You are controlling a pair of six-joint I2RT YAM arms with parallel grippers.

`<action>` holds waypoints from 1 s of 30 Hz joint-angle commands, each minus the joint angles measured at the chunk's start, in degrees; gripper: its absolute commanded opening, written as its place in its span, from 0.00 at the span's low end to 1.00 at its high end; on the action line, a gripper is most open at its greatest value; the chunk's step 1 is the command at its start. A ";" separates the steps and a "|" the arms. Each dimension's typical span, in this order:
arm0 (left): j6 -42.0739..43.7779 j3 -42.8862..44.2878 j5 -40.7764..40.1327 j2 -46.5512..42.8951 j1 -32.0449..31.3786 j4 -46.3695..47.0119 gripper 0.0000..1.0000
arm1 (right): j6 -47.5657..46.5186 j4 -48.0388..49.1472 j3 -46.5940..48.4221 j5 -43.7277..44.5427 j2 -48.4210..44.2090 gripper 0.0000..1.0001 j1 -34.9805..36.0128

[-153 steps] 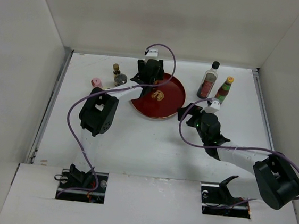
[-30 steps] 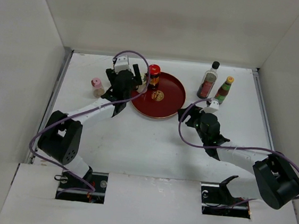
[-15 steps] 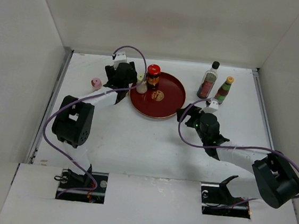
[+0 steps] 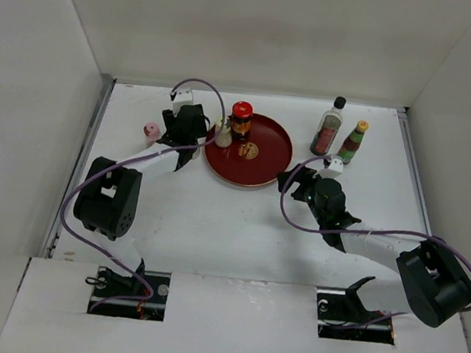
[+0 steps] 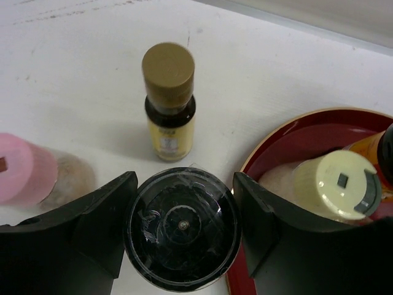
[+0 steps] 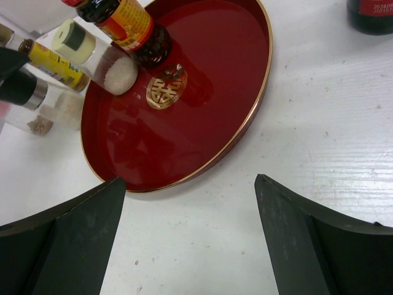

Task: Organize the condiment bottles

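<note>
Up toward the far left of the counter, the left jaws are clenched on a dark-topped shaker, with one finger pressed to each side of its round top; just beyond it a gold-capped bottle with a yellow label stands upright on the counter, and a pink-capped shaker sits off to the left, apart from the jaws; to the right, a cream-capped shaker stands just inside the left rim of the dark-red plate, beside a red-capped bottle that stands upright on the plate's far-left part; the gold emblem at the plate's centre is uncovered; the right jaws are released, spread wide with nothing between them, low over the counter just off the plate's near-right rim; to the right of the plate, near the counter's far edge, a tall black-capped glass bottle and a yellow-capped bottle stand upright close together.
</note>
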 commanded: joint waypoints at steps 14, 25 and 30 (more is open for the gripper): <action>1.44 4.13 -0.81 -11.10 -12.34 2.24 0.37 | -0.10 3.73 1.14 0.13 -1.08 0.93 0.07; 1.62 16.97 1.66 5.61 -16.39 4.43 0.38 | -0.36 3.56 0.43 0.30 -2.57 0.94 -0.37; 2.14 19.17 1.13 9.57 -16.22 4.87 0.39 | -0.18 3.56 0.43 0.04 -2.14 0.94 -0.63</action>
